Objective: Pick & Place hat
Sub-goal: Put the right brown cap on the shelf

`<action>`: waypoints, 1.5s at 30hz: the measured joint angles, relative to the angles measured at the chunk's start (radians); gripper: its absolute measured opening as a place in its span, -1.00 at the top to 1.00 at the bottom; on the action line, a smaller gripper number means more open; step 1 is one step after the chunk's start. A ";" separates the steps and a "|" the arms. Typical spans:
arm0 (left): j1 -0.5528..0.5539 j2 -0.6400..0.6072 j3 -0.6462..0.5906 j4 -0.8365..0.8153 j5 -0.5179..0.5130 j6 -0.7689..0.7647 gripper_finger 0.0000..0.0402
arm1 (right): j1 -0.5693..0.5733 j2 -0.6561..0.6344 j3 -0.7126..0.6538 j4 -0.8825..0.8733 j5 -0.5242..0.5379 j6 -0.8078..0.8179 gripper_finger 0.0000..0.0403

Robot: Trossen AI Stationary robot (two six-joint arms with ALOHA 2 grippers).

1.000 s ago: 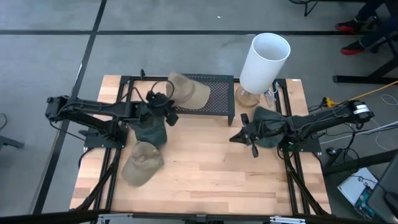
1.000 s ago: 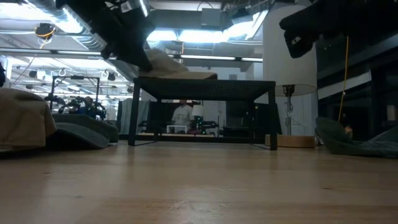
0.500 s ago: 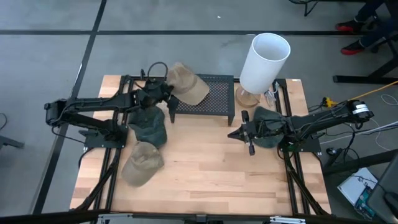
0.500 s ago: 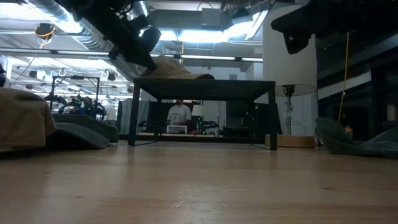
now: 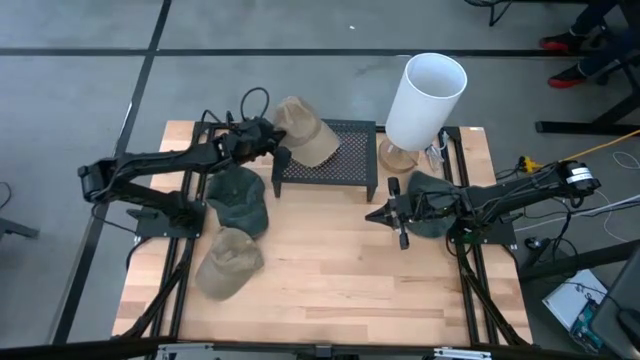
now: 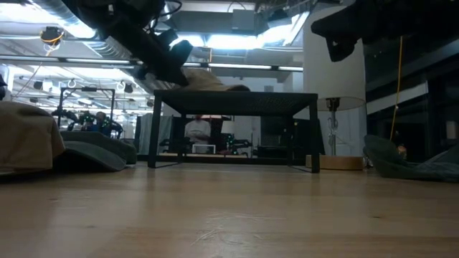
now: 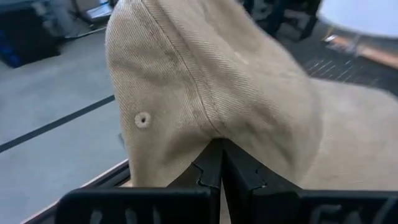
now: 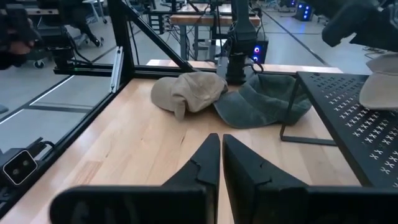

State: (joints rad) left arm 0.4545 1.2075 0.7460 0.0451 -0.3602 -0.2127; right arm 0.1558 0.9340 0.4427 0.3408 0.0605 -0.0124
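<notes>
Up at the back of the tabletop (image 5: 330, 270), the left claw (image 5: 272, 140) is up against the tan hat (image 5: 305, 138), fingers shut on nothing at the hat's rear edge. The hat sits on top of the black mesh rack (image 5: 340, 160), toward the rack's left end, with the claw right at that corner. From the left wrist view the tan hat (image 7: 211, 93) fills the frame, its crown bulging just beyond the closed fingertips (image 7: 211, 168). At table level the left claw (image 6: 168, 61) is at the rack's upper left corner, with the hat (image 6: 211, 80) a low mound on the rack top (image 6: 237, 97).

The right claw (image 5: 392, 212) waits above the right half of the tabletop, its fingers pressed together on nothing, as the right wrist view (image 8: 216, 165) shows. Just behind it lies a dark green hat (image 5: 432, 205) by the right edge.

On the left side, another dark green hat (image 5: 238, 200) lies beside the rack, and a second tan hat (image 5: 228, 262) sits nearer the front. A white lamp (image 5: 425, 100) stands behind the rack's right end.
</notes>
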 joint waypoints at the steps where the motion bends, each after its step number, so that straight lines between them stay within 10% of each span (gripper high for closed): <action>1: -0.001 0.003 0.000 0.019 0.014 0.000 0.99 | 0.000 0.000 0.000 0.001 0.000 0.000 0.90; 15: -0.068 -0.016 0.000 0.058 0.075 0.028 0.99 | 0.000 0.000 0.000 0.000 -0.001 -0.017 0.90; 30: -0.434 -0.187 0.000 -0.176 -0.117 -0.045 0.99 | 0.000 0.000 0.000 -0.039 -0.001 0.070 0.90; 37: -0.514 -0.062 0.003 0.023 -0.163 -0.029 0.99 | -0.038 0.051 0.000 0.090 0.452 -0.006 0.90; 45: -0.516 0.082 0.109 0.032 -0.287 0.125 0.99 | -0.175 0.228 0.165 -0.052 0.356 -0.307 0.90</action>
State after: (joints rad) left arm -0.0613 1.2891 0.8552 0.0771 -0.6468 -0.0879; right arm -0.0196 1.1624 0.6079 0.2885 0.4167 -0.3194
